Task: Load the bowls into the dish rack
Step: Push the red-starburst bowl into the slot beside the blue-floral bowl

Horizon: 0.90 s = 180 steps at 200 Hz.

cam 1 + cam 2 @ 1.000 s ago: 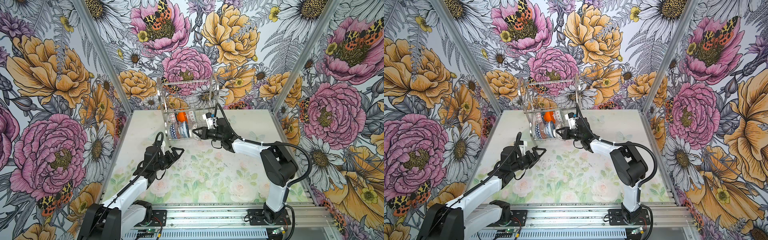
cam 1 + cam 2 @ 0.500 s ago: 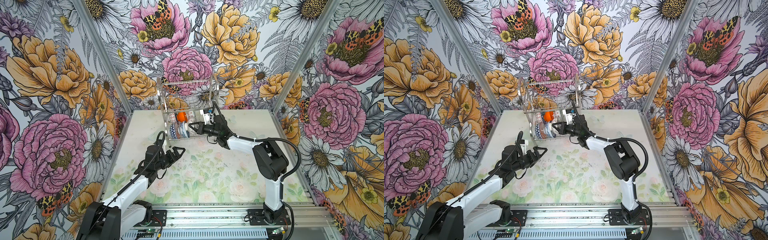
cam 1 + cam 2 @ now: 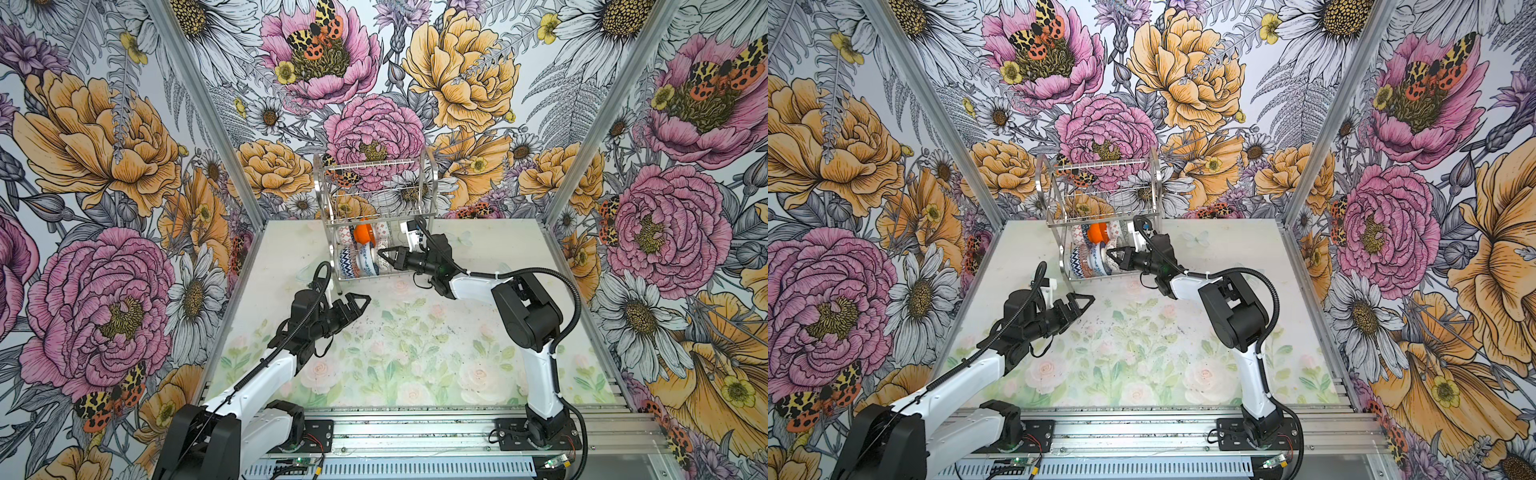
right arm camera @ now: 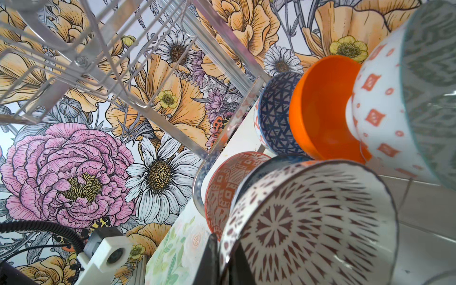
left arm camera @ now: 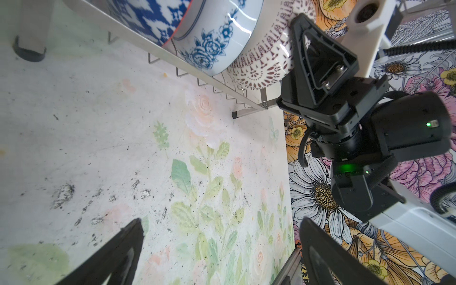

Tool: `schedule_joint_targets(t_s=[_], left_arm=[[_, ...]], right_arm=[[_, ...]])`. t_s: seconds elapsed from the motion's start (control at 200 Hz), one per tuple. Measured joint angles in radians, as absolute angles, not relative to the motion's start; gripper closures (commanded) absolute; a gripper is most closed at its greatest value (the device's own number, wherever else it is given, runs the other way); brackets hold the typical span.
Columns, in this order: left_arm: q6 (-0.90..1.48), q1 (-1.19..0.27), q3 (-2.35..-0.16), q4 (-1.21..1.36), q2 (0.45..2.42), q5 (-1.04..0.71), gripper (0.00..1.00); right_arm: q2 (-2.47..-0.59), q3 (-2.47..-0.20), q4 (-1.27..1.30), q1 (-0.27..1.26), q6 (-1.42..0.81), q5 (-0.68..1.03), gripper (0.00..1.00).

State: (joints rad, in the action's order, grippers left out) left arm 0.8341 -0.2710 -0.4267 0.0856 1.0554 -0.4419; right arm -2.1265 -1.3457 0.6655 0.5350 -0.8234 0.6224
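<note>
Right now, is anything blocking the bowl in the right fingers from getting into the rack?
Nothing visible does. The right fingers hold the lattice bowl by its rim at the dish rack's lower shelf, beside the blue floral bowl.

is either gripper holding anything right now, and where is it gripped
The right gripper pinches the white lattice bowl by its rim, at the dish rack's lower tier. The left gripper is open, holding nothing.

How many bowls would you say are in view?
6 in the dish rack: rear row red-patterned, orange, green; front row zigzag, floral, white lattice, the last in the right jaws.
</note>
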Motion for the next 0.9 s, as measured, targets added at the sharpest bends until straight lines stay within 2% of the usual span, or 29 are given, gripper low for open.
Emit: schedule_joint_targets(t_s=[0.901], left_arm=[[0.827,-0.251,-0.427,0.08,1.048,-0.442,0.01]], right_arm=[[-2.232,-1.375,0.761,0.491,-0.881,0.641,1.0]])
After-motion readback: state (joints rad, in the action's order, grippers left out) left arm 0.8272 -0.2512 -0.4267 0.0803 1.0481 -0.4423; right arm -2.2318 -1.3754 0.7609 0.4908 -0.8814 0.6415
